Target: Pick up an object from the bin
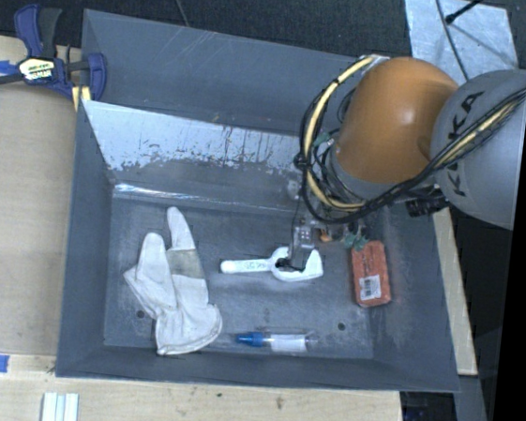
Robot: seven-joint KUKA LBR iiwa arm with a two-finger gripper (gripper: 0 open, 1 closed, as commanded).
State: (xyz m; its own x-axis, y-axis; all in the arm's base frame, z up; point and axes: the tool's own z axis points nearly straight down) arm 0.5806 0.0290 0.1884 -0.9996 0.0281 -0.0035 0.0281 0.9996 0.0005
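The gripper [301,255] hangs straight down from the wrist and is low in the bin, near the middle of the floor and a little toward the right. Its tip meets the right end of a white plastic tool [249,267], a long curved piece lying flat, with a thin handle pointing left and a broader right end that has a dark spot. From above, the gripper's body hides the point of contact, so I cannot tell how far open the gripper is or whether it has hold of the tool. The tool looks flat on the floor, not lifted.

Above the gripper the wrist carries a rounded orange cover [396,116] with looped cables [322,127] down its left side, and the grey arm [493,137] runs off to the right.

Just right of the gripper, apart from the tool, lies a red-brown block [372,274] with a pale label, tilted slightly. Nearer the front wall, below the tool, is a clear syringe [274,341] with a blue tip to the left. A crumpled white glove [174,291] lies at the left of the floor, well apart from the gripper. The bin [87,260] is grey metal with sloping walls.
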